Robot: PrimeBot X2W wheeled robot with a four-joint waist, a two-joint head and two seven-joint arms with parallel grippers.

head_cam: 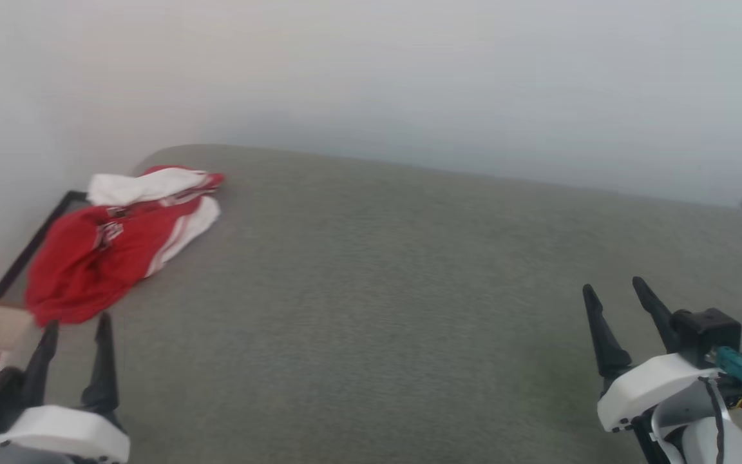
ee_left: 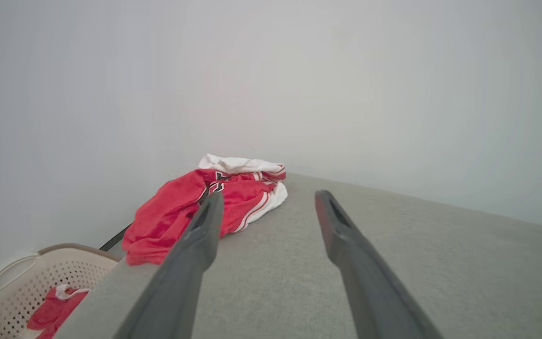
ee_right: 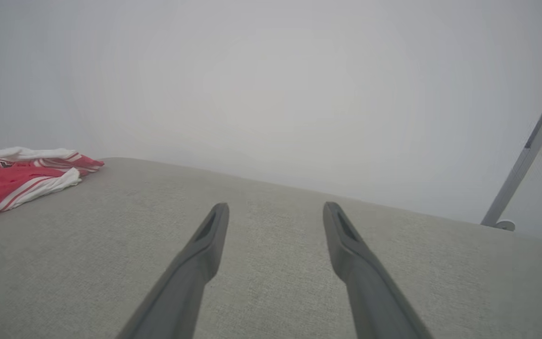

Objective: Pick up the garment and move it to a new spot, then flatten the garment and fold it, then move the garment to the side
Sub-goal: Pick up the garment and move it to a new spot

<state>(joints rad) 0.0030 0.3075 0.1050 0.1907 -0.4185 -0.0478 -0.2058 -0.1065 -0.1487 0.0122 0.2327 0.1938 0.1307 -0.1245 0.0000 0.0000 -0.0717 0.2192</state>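
Observation:
The garment (head_cam: 113, 248), a red jersey with white panels and striped trim, lies crumpled at the far left corner of the grey padded surface (head_cam: 377, 290). It also lies ahead in the left wrist view (ee_left: 205, 207) and at the left edge of the right wrist view (ee_right: 21, 176). My left gripper (head_cam: 78, 322) stands open at the lower left, just short of the garment's near edge, empty. At the lower right my right gripper (head_cam: 616, 287) is open and empty, far from the garment.
A beige perforated laundry basket (ee_left: 26, 278) with red cloth (ee_left: 57, 308) inside stands off the surface's left edge. A pale wall runs behind. A dark slanted bar (ee_right: 530, 141) stands at the far right.

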